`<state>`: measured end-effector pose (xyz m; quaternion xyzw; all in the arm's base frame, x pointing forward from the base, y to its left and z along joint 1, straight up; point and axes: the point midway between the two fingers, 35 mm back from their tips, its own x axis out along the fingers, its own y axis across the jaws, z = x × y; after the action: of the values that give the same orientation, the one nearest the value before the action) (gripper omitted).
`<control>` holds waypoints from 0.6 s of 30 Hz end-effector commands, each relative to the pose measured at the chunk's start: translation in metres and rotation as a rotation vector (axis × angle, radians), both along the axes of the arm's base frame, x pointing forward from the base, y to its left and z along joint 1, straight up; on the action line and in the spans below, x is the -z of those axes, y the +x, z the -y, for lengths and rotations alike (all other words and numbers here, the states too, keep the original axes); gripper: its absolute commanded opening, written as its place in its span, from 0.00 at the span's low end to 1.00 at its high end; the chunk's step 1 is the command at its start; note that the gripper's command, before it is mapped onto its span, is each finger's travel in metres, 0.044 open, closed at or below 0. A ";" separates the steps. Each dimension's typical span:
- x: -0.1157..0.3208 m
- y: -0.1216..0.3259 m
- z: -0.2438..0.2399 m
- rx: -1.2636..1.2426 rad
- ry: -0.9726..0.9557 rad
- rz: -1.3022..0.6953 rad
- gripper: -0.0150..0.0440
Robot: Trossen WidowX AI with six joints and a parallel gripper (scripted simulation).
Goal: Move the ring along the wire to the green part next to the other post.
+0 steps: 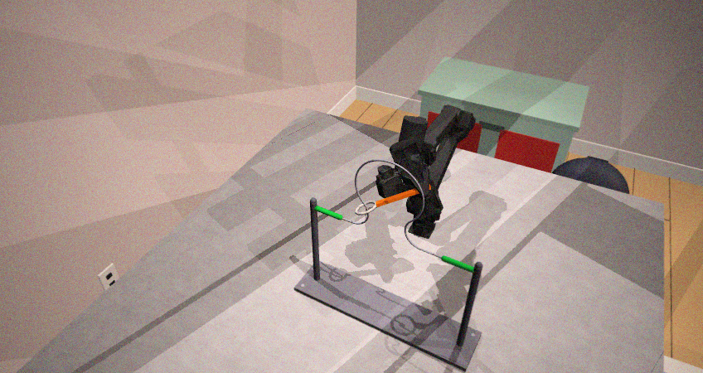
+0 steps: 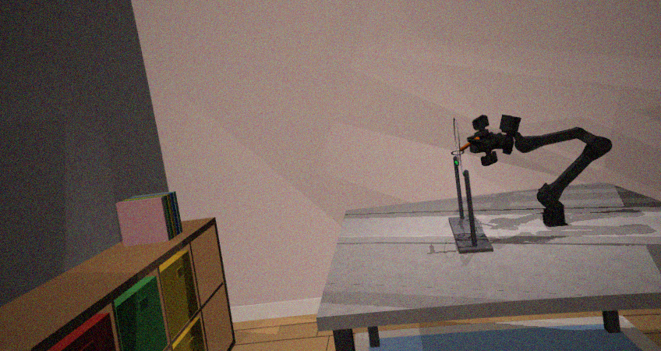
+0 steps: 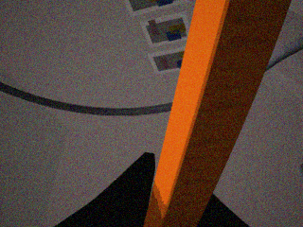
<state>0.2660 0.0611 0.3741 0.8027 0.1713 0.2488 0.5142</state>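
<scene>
1. One gripper (image 1: 424, 191) (image 2: 474, 144) (image 3: 157, 163) clasps the orange handle (image 1: 397, 197) (image 2: 464, 146) (image 3: 196, 113).
2. The pale ring (image 1: 358, 212) (image 2: 457, 153) is around the grey wire (image 1: 422, 191) (image 3: 114, 112), near the green part (image 1: 327, 212) by the left-hand post (image 1: 315, 241) in the top view.
3. Both posts' base plate (image 1: 385, 315) (image 2: 468, 236) lies on the tabletop (image 1: 236, 330) (image 2: 394, 273).

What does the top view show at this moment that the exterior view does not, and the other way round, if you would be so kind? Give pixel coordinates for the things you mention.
Only top: a mint-green cabinet (image 1: 498, 90) and a wall outlet (image 1: 108, 277).

Only exterior: a wooden shelf unit (image 2: 208, 225) and a pink-fronted stack (image 2: 143, 222) on it.

Both: the orange handle (image 1: 397, 197) (image 2: 464, 147), the ring (image 1: 358, 212) (image 2: 457, 153) and the table (image 1: 221, 320) (image 2: 394, 273).
</scene>
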 end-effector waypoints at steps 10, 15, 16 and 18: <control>-0.027 0.005 0.012 0.033 0.111 -0.026 0.00; -0.030 0.005 0.015 0.030 0.102 -0.031 0.00; -0.030 0.005 0.015 0.030 0.097 -0.032 0.00; -0.030 0.005 0.015 0.030 0.085 -0.034 0.00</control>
<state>0.2710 0.0461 0.4003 0.8348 0.1554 0.2332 0.4740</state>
